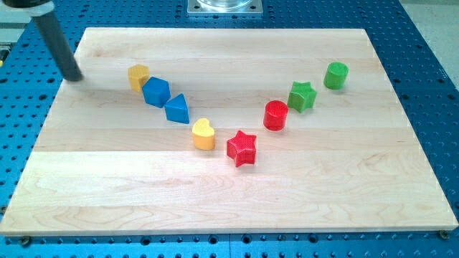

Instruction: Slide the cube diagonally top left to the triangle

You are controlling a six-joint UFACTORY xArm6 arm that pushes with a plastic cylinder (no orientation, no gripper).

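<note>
Blue cube (155,92) sits in the upper-left part of the wooden board (229,193), second in a descending line of blocks. At its 10 o'clock, touching or nearly so, stands a yellow block (138,76) whose shape we cannot make out with certainty; at its 4 o'clock, just beside it, lies the blue triangle (177,109). The line continues toward 4 o'clock with a yellow heart (204,134) and a red star (242,148), then climbs toward 2 o'clock through a red cylinder (275,115), a green star (302,96) and a green cylinder (336,75).

Our arm carries no gripper, so there is nothing to stand open or closed; it ends in a dark rod, and my tip (73,77) rests near the board's left edge, at about 9 o'clock from the yellow block and well apart from the cube.

We judge the approach step to be in hand: no contact with the cube has been made. The cube already lies at the triangle's 10 o'clock, so the placement looks close to satisfied. Any correction calls for bringing the tip round the yellow block without disturbing it, then a short, light nudge. Too strong a push would likely shove the triangle toward the heart.
</note>
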